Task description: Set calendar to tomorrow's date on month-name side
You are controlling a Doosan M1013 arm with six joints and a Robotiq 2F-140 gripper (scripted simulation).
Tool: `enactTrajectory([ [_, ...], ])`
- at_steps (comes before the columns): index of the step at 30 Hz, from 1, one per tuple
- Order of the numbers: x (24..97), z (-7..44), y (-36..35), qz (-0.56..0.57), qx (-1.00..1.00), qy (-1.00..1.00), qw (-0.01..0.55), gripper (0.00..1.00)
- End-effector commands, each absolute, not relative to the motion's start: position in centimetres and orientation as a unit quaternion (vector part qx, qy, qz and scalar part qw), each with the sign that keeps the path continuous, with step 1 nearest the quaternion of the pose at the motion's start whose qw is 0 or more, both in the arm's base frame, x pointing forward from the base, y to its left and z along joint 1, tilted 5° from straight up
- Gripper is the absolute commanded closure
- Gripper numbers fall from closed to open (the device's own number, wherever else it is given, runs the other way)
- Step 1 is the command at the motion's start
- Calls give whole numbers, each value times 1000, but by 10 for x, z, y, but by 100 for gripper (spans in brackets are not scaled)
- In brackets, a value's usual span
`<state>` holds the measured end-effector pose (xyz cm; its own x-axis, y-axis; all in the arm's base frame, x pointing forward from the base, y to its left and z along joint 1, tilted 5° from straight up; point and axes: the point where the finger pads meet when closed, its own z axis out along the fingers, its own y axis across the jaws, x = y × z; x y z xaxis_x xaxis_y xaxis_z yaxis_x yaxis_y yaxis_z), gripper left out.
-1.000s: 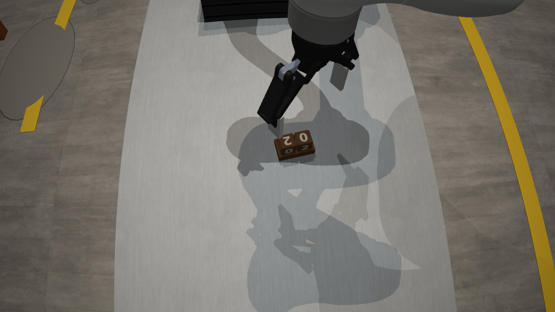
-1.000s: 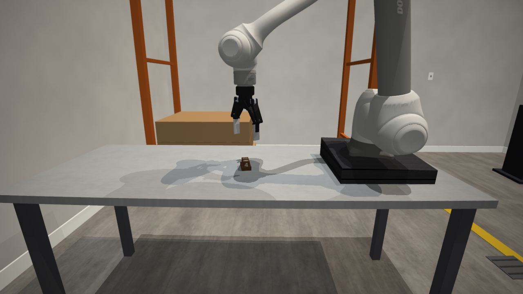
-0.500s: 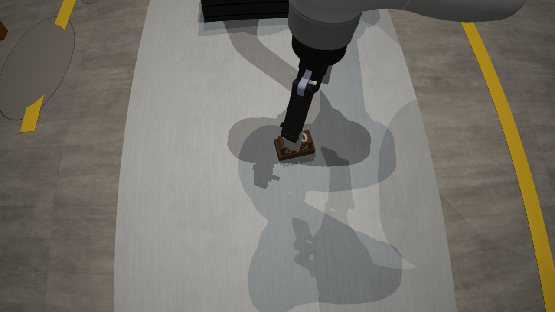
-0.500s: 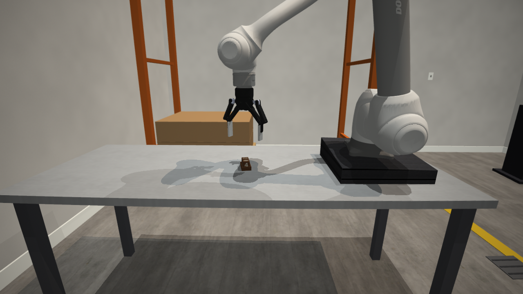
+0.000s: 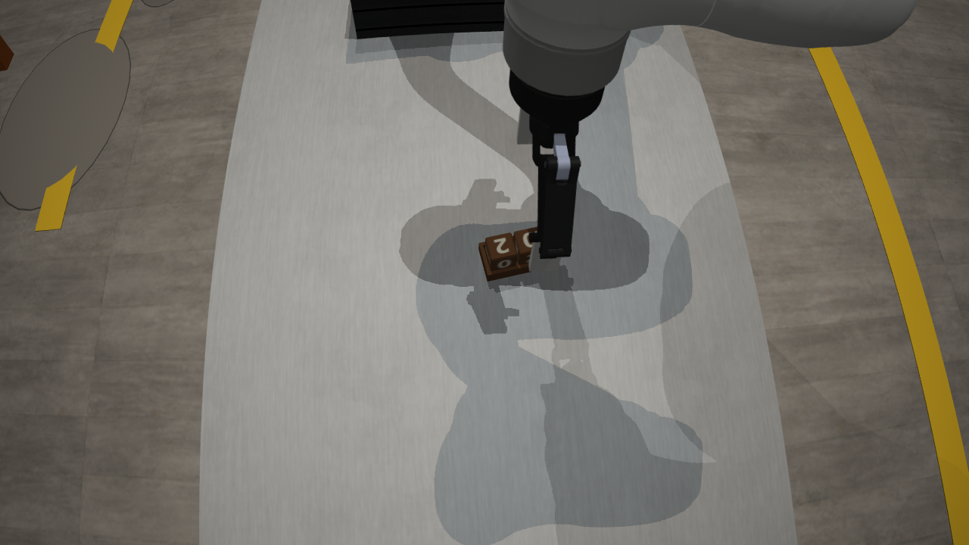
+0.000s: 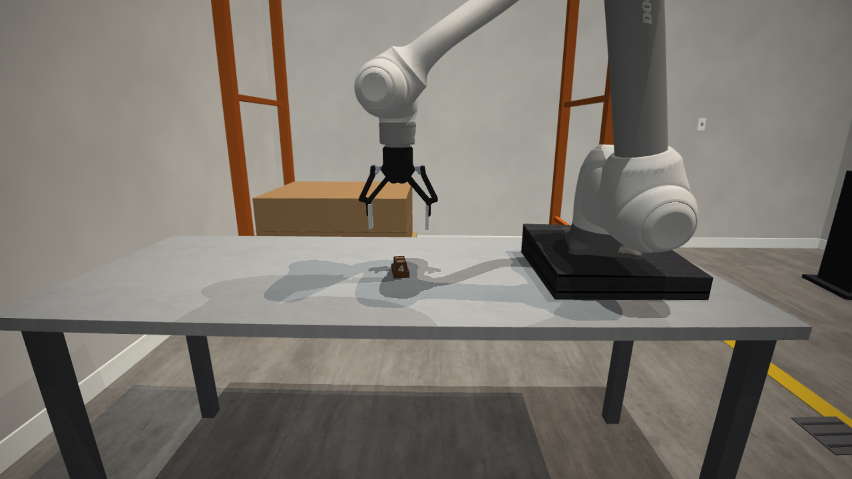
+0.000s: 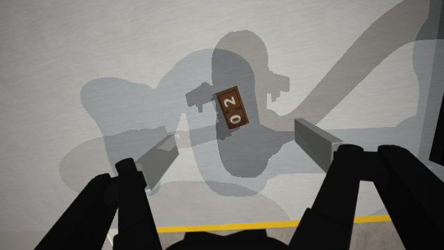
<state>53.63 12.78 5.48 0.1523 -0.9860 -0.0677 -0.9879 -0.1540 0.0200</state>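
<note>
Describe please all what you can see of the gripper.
The gripper has black, jointed linkages and two flat gray fingers, which look like metal or hard plastic. Small pale links show near its body. It is open, with nothing between the fingers. It points down from the end of the arm, above the table and higher than the tray. The fingers touch neither tray nor table.
</note>
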Motion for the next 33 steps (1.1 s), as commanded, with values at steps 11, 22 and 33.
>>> enactTrajectory([
  [11,532,47,129,36,-818,574,21,72],
  [22,532,47,129,36,-818,574,21,72],
  [33,532,47,129,36,-818,574,21,72],
])
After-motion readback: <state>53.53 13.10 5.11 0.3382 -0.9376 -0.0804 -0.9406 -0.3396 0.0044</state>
